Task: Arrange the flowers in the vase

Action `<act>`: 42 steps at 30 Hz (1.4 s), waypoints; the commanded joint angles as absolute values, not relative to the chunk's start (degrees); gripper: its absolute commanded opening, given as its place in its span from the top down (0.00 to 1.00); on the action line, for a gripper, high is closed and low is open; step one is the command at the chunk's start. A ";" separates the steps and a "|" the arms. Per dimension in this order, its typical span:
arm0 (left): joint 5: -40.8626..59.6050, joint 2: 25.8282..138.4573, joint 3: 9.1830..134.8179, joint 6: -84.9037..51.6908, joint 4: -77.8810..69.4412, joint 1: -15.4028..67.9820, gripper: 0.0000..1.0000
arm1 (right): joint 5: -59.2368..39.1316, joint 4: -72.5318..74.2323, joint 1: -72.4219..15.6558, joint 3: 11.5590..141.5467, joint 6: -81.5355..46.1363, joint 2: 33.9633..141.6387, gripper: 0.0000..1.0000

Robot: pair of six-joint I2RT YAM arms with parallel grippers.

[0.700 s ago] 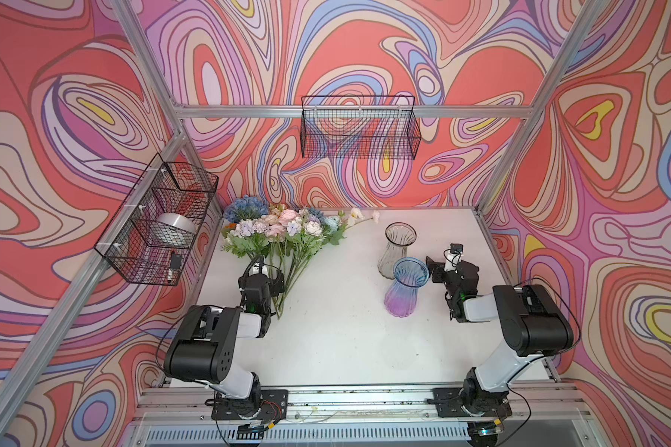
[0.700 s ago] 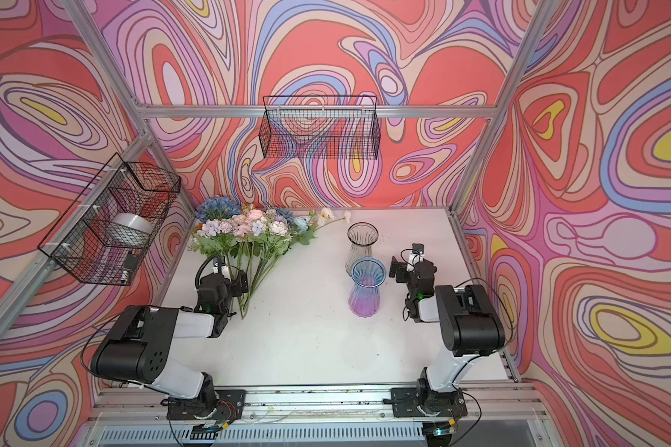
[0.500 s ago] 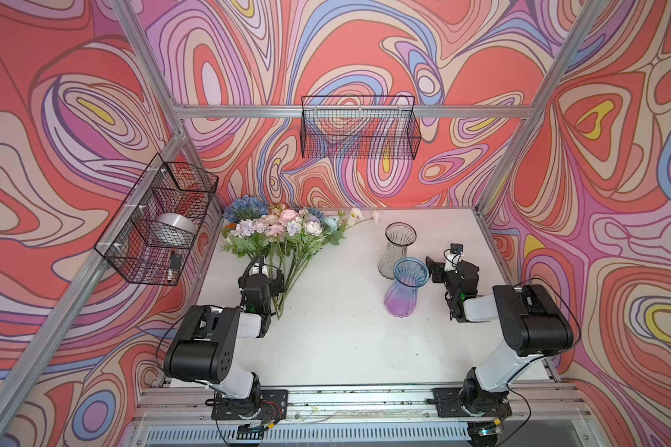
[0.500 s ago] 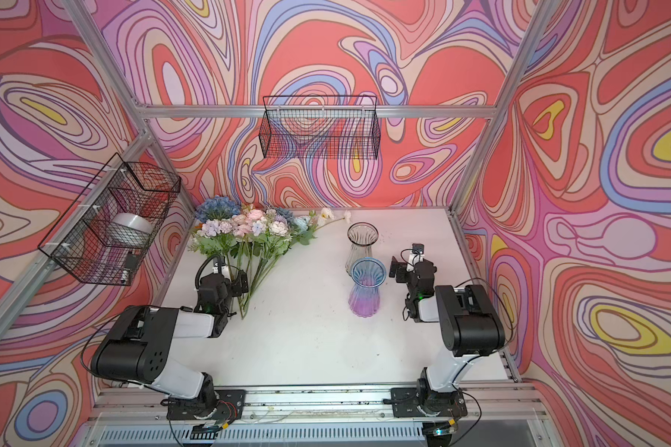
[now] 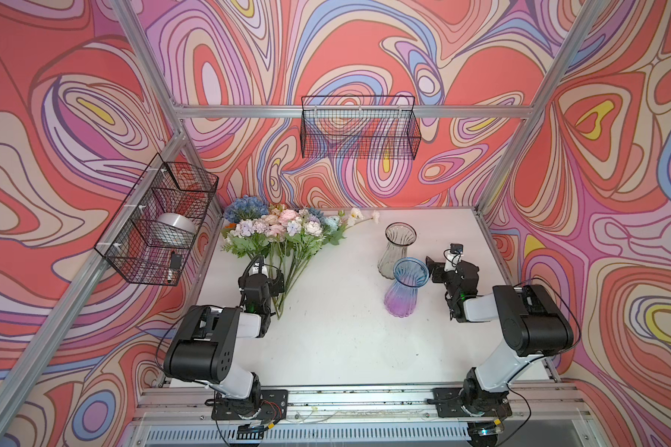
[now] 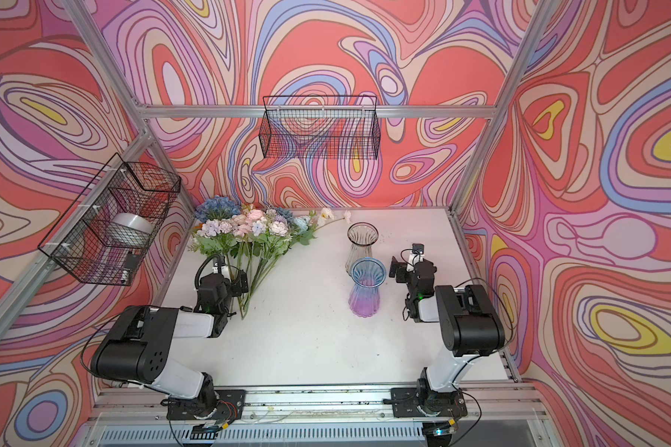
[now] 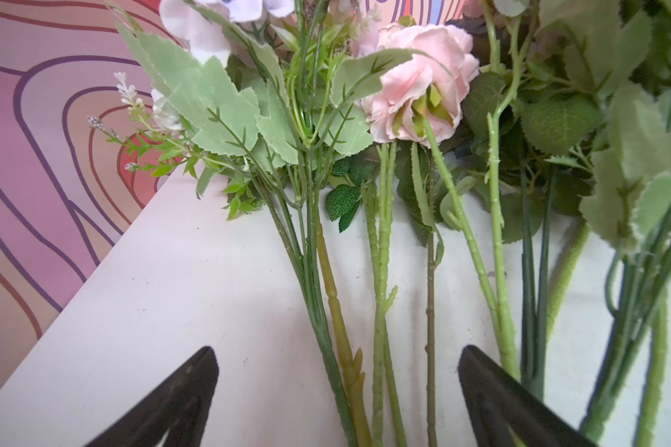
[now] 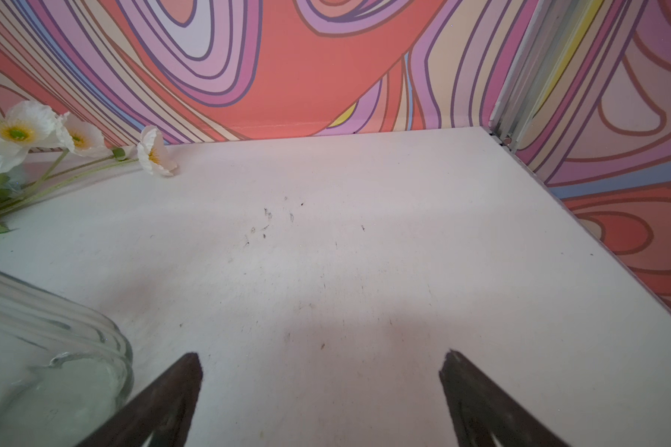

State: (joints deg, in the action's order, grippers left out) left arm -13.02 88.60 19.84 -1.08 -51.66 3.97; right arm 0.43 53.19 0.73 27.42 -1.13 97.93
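Flower stems [image 7: 382, 271] lie between the spread left jaws; right jaws gape beside the clear vase [image 8: 47, 367].

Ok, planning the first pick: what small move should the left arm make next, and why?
Probably lower the open left gripper and close on the green stems between its jaws: the flowers all lie on the table, and the clear vase and blue-purple vase stand empty.
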 commanded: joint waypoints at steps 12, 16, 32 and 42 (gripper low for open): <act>-12.46 88.54 20.68 -0.70 -53.29 3.42 0.02 | 0.21 54.12 0.79 27.09 -1.47 98.00 0.02; -14.81 85.45 20.95 -1.11 -50.37 3.85 0.11 | 2.72 52.14 0.80 27.20 -1.97 95.18 0.02; -9.48 68.49 33.63 -17.07 -23.52 4.90 0.00 | 15.69 -7.04 0.80 52.33 -21.01 77.16 0.02; -1.88 70.96 38.23 -29.08 -11.66 13.21 0.04 | -3.77 -26.43 -0.97 70.04 -22.24 74.20 0.02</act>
